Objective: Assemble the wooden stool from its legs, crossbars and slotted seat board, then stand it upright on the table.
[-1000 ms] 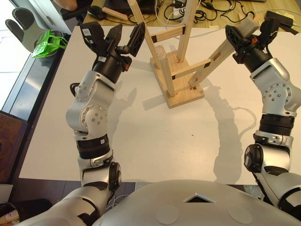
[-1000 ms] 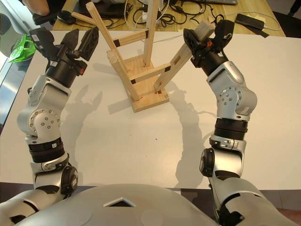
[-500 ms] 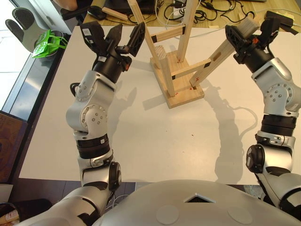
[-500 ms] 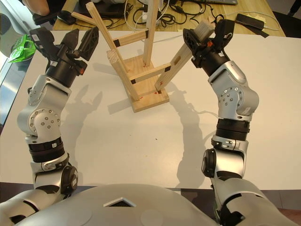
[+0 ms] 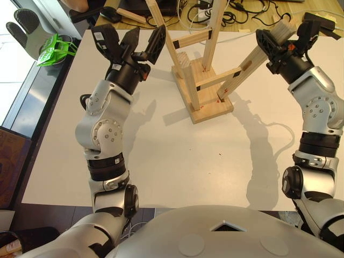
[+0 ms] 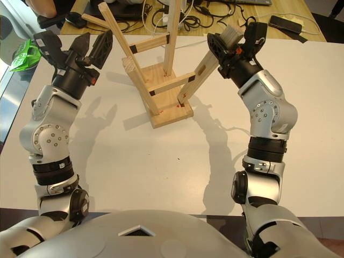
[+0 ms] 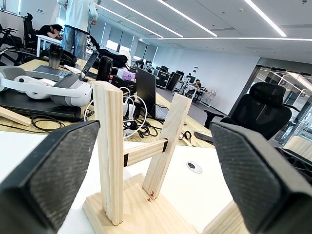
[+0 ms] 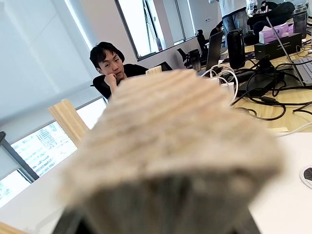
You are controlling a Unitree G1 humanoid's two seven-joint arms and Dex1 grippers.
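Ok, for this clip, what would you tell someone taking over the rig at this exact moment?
Left gripper: open, beside the stool on its left, touching nothing.
Right gripper: shut on the top end of the tilted light wooden leg, whose lower end meets a corner of the rectangular wooden seat board.
Things: the seat board lies flat on the white table; three upright wooden legs stand in it, joined by wooden crossbars.
Done: three legs and their crossbars are in.
Left: bring the tilted leg upright and seat it (I cannot tell whether its joints are home), then turn the stool onto its legs.
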